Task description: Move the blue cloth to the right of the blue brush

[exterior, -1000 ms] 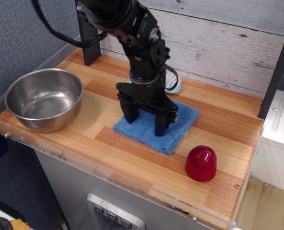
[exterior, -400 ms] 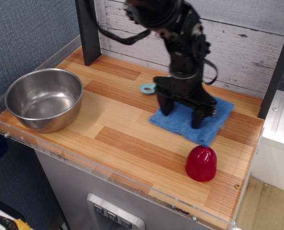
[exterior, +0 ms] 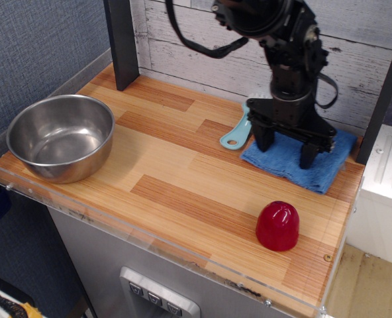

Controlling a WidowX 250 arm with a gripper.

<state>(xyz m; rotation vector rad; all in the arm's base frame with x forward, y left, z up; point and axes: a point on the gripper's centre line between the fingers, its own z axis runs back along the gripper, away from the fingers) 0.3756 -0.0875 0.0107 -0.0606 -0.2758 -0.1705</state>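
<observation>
Wooden bench against a whitewashed plank wall

A striped wood bench (exterior: 183,192) is edged in clear plastic; behind the claw (exterior: 286,146) a plank wall (exterior: 183,33) is seen, far left blue fabric panelling (exterior: 30,46).

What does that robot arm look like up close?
The arm is all black, built from chunky rounded segments with small silver screws. Black cables loop loosely around it. It ends in a gripper with two thick, blunt black fingers on a wide crossbar. No logos or markings are readable.

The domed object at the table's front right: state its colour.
Glossy red dome, plain and unpatterned, seen in the only view, observation.image.
</observation>
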